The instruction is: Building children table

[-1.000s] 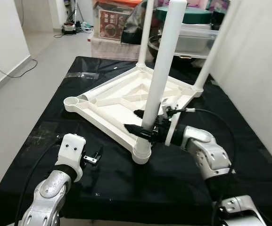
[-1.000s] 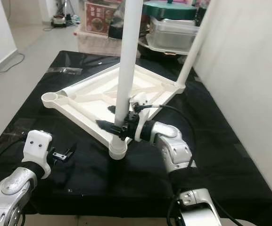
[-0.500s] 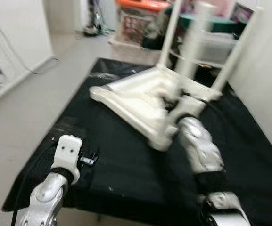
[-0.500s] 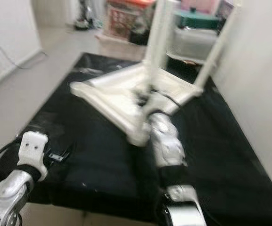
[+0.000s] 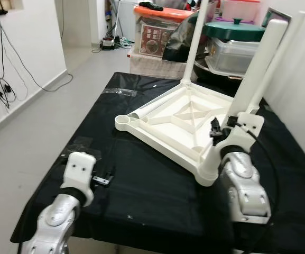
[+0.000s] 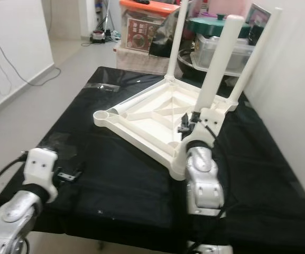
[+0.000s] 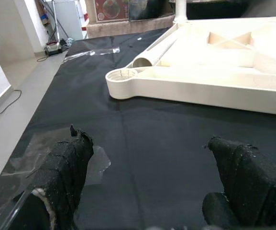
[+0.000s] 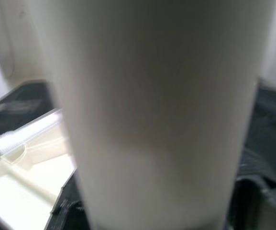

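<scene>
**Upturned table on black cloth, right gripper at the nearest leg**

A white plastic children's table top (image 5: 181,124) lies upside down on a work table covered in black cloth (image 5: 141,185), its ribbed underside facing up. Three white legs stand upright in its corner sockets: the far leg (image 5: 194,42), the leg by the wall (image 5: 284,47) on the right, and the nearest leg (image 5: 255,74), which rises from the corner closest to the robot. The fourth corner socket (image 5: 123,121), on the robot's left, is open, and a loose white leg (image 5: 152,110) lies flat inside the frame right next to it.

The right gripper (image 5: 221,129) sits against the lower part of the nearest leg, just above its socket. In the right wrist view the leg's white shaft (image 8: 161,110) stands very close before the camera, with a black finger (image 8: 255,196) showing at one side of it; the picture is soft and the fingers are mostly hidden, so I cannot tell whether they are clamped on the leg or merely close around it.

The left gripper (image 7: 152,182) hovers low over the cloth near the robot's front edge, well apart from the table top. Its two black fingers (image 7: 66,167) are spread wide with nothing between them, pointing toward the open socket (image 7: 121,76).

Behind the work table stand storage boxes (image 5: 163,32) and a lidded pot (image 5: 234,29).
</scene>
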`<state>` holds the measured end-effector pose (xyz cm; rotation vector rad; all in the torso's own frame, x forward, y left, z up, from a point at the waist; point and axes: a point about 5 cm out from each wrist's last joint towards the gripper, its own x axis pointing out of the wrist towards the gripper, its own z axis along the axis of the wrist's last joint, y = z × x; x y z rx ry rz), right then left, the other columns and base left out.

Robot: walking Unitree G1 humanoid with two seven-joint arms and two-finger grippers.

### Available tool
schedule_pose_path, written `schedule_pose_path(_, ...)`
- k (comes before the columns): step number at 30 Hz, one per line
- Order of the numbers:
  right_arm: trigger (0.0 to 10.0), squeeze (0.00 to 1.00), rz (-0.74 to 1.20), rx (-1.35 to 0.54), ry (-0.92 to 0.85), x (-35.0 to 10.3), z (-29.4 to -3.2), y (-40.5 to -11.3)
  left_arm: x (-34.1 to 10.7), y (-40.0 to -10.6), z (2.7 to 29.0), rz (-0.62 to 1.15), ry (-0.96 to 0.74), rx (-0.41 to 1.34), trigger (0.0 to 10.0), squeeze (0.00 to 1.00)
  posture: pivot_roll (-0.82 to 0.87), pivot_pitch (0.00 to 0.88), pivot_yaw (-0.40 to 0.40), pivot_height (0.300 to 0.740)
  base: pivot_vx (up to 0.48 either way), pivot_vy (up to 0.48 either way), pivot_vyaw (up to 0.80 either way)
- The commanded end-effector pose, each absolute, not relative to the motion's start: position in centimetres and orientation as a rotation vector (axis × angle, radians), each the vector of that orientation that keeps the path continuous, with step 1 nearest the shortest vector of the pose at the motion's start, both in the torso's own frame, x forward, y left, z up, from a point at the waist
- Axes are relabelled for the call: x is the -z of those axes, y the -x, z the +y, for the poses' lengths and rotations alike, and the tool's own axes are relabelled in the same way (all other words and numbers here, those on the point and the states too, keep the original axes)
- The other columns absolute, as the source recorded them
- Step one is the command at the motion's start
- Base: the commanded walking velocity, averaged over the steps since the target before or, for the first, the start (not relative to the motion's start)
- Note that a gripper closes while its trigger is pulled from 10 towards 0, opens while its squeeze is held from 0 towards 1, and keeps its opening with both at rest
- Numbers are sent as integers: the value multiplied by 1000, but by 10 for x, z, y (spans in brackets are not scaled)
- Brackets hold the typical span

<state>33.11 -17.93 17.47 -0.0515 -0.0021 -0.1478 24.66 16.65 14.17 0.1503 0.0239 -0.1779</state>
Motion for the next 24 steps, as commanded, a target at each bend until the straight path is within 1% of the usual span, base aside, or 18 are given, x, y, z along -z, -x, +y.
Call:
schedule_pose_path(1,10000,675,-65,147,14,-191,-190,-344,-140,-248,165,33,-157,187,10000,0,86,0,-113,740,0,0,0)
schedule_pose_path(2,10000,0,-136,59,-22,-208,-190,-357,-139,-248,166,33,-157,185,10000,0,87,0,-114,740,0,0,0)
schedule_pose_path(3,10000,0,-184,-12,-38,-221,-191,-365,-139,-248,166,32,-156,183,10000,0,87,0,-114,740,0,0,0)
schedule_pose_path(4,10000,0,-184,-12,-38,-221,-191,-365,-139,-248,166,32,-156,183,10000,0,87,0,-114,740,0,0,0)
schedule_pose_path(5,10000,0,-212,-53,-43,-228,-192,-368,-139,-248,166,32,-156,183,10000,0,87,0,-114,740,0,0,0)
schedule_pose_path(6,10000,0,-232,-179,-92,-237,-189,-369,-138,-249,166,32,-155,182,10000,0,100,0,-121,740,0,0,0)
schedule_pose_path(7,10000,0,-232,-179,-92,-237,-189,-369,-138,-249,166,32,-155,182,10000,0,100,0,-121,740,0,0,0)
schedule_pose_path(8,10000,0,-229,-391,-105,-238,-182,-366,-138,-249,166,32,-155,183,10000,0,101,0,-120,740,0,0,0)
schedule_pose_path(9,10000,0,-199,-705,-105,-234,-168,-357,-138,-250,166,32,-155,185,10000,0,107,0,-121,740,0,0,0)
schedule_pose_path(10,10000,0,-199,-705,-105,-234,-168,-357,-138,-250,166,32,-155,185,10000,0,107,0,-121,740,0,0,0)
schedule_pose_path(11,10000,0,-176,-793,-94,-230,-163,-353,-138,-250,166,32,-155,185,10000,0,107,0,-121,740,0,0,0)
schedule_pose_path(12,10000,0,-176,-793,-94,-230,-163,-353,-138,-250,166,32,-155,185,10000,0,107,0,-121,740,0,0,0)
schedule_pose_path(14,10000,0,-90,-959,-52,-213,-150,-347,-137,-250,166,34,-156,188,10000,0,115,0,-123,740,0,0,0)
schedule_pose_path(15,10000,0,-90,-959,-52,-213,-150,-347,-137,-250,166,34,-156,188,10000,0,115,0,-123,740,0,0,0)
schedule_pose_path(16,10000,0,-46,-1034,-28,-202,-142,-344,-137,-250,166,35,-158,188,10000,0,121,0,-125,740,0,0,0)
schedule_pose_path(17,10000,0,-46,-1034,-28,-202,-142,-344,-137,-250,166,35,-158,188,10000,0,121,0,-125,740,0,0,0)
schedule_pose_path(19,10000,0,1,-1134,-9,-185,-130,-341,-137,-250,166,37,-159,189,10000,0,121,0,-125,740,0,0,0)
schedule_pose_path(24,10000,0,-22,-1146,-27,-184,-120,-344,-136,-249,166,39,-162,189,10000,0,141,0,-129,740,0,0,0)
